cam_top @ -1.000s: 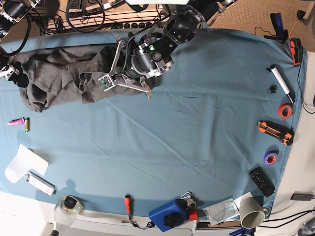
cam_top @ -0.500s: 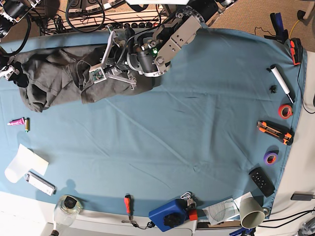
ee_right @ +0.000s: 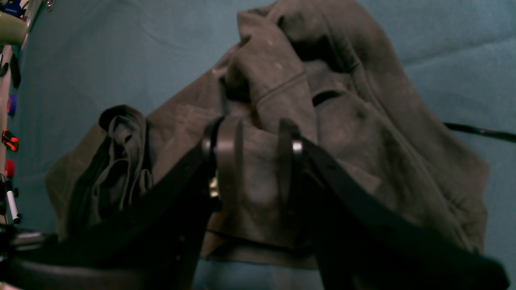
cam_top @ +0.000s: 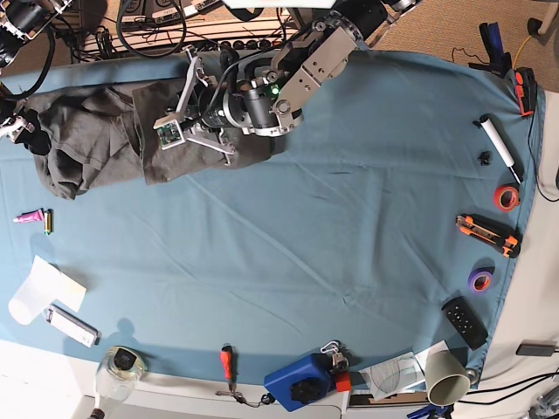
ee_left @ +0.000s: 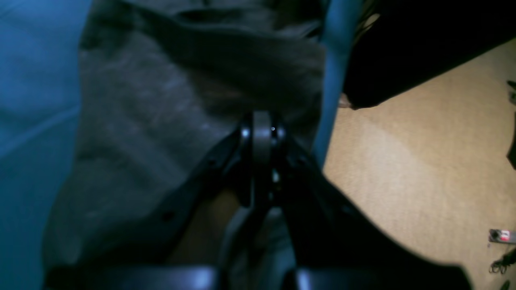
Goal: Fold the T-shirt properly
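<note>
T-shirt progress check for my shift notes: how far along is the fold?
Done: nothing neat yet; the T-shirt lies bunched at the teal cloth's far edge. In hand: the left claw is shut on its fabric, and the right claw hovers part open above it. Left: spreading it flat, then all folds.

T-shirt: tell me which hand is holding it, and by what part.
The left hand is shut on the T-shirt at a fabric edge by the table's far side. The right hand hovers part open above the T-shirt.

The left arm (cam_top: 301,65) was grey and black metal with a small green circuit board near its wrist; thin silver struts framed the black-fingered left gripper (cam_top: 171,131).
</note>
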`<state>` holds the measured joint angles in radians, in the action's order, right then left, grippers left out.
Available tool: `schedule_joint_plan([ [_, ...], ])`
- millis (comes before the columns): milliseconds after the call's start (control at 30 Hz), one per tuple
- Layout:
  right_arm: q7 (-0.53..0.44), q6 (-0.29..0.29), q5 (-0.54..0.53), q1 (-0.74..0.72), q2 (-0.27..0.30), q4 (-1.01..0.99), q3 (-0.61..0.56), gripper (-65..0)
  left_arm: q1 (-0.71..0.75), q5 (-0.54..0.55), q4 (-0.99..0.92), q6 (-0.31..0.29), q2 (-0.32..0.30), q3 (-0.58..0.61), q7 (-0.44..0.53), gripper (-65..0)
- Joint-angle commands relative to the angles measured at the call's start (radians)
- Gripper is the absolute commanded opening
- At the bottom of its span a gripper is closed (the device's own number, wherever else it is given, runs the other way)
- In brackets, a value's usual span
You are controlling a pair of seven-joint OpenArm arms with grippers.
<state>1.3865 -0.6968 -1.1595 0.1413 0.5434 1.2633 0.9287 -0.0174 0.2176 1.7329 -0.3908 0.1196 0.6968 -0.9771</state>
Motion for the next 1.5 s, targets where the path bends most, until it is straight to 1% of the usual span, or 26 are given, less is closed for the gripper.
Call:
schedule_joint_plan([
  [0,-0.023,-0.001,-0.025,-0.006,0.030,0.016,0.007,-49.1,-0.002,-0.013,0.019,0.017,0.037,0.007,-0.002,-65.0],
  [133,-0.029,-0.001,-0.026,-0.006,0.031,0.016,0.007,-49.1,-0.029,-0.103,0.061,0.139,0.037,0.007,-0.137,-65.0],
  [167,-0.031,-0.001,-0.026,-0.006,0.031,0.016,0.007,-49.1,-0.033,-0.130,0.078,0.173,0.037,0.007,-0.154,-65.0],
  [233,-0.034,-0.001,-0.026,-0.006,0.031,0.016,0.007,-49.1,-0.032,-0.198,0.114,0.237,0.037,0.007,-0.153,-65.0],
  [267,-0.035,-0.001,-0.027,-0.006,0.031,0.016,0.007,-49.1,-0.030,-0.236,0.131,0.260,0.037,0.007,-0.152,-65.0],
  [333,-0.035,-0.001,-0.026,-0.006,0.030,0.016,0.007,-49.1,-0.026,-0.324,0.161,0.296,0.037,0.007,-0.154,-65.0],
  [433,-0.040,-0.001,-0.029,-0.006,0.031,0.016,0.007,-49.1,-0.017,-0.441,0.179,0.333,0.037,-0.009,-0.156,-65.0],
  [500,-0.049,-0.001,-0.029,-0.006,0.031,0.016,0.007,-49.1,-0.013,-0.466,0.179,0.335,0.037,-0.052,-0.156,-65.0],
  [633,-0.052,-0.001,-0.029,-0.006,0.031,0.016,0.007,-49.1,-0.013,-0.442,0.179,0.308,0.037,-0.205,-0.156,-65.0],
  [700,-0.052,-0.001,-0.029,-0.006,0.031,0.016,0.007,-49.1,-0.013,-0.394,0.179,0.285,0.037,-0.302,-0.161,-65.0],
  [733,-0.052,-0.001,-0.029,-0.006,0.031,0.016,0.007,-49.1,-0.013,-0.354,0.180,0.285,0.033,-0.347,-0.164,-65.0],
  [800,-0.052,-0.001,-0.029,-0.006,0.034,0.016,0.007,-49.1,-0.010,-0.270,0.187,0.277,0.008,-0.424,-0.186,-65.0],
  [867,-0.056,-0.001,-0.042,-0.006,0.039,0.016,0.007,-49.1,0.008,-0.205,0.206,0.252,-0.023,-0.475,-0.190,-65.0],
  [967,-0.068,-0.001,-0.077,-0.006,0.052,0.016,0.007,-49.1,0.060,-0.149,0.263,0.236,-0.066,-0.504,-0.190,-65.0],
  [1067,-0.090,-0.001,-0.091,-0.010,0.079,0.016,0.007,-49.1,0.135,-0.150,0.343,0.237,-0.098,-0.504,-0.178,-65.0],
  [1300,-0.087,-0.001,-0.070,-0.011,0.151,0.016,0.009,-49.1,0.288,-0.153,0.514,0.237,-0.162,-0.504,-0.148,-65.0],
  [1367,-0.073,-0.001,-0.070,-0.012,0.161,0.016,0.009,-49.1,0.311,-0.153,0.535,0.236,-0.174,-0.504,-0.148,-65.0],
  [1467,-0.027,-0.001,-0.070,-0.011,0.167,0.016,0.009,-49.0,0.339,-0.153,0.542,0.237,-0.184,-0.504,-0.150,-65.0],
])
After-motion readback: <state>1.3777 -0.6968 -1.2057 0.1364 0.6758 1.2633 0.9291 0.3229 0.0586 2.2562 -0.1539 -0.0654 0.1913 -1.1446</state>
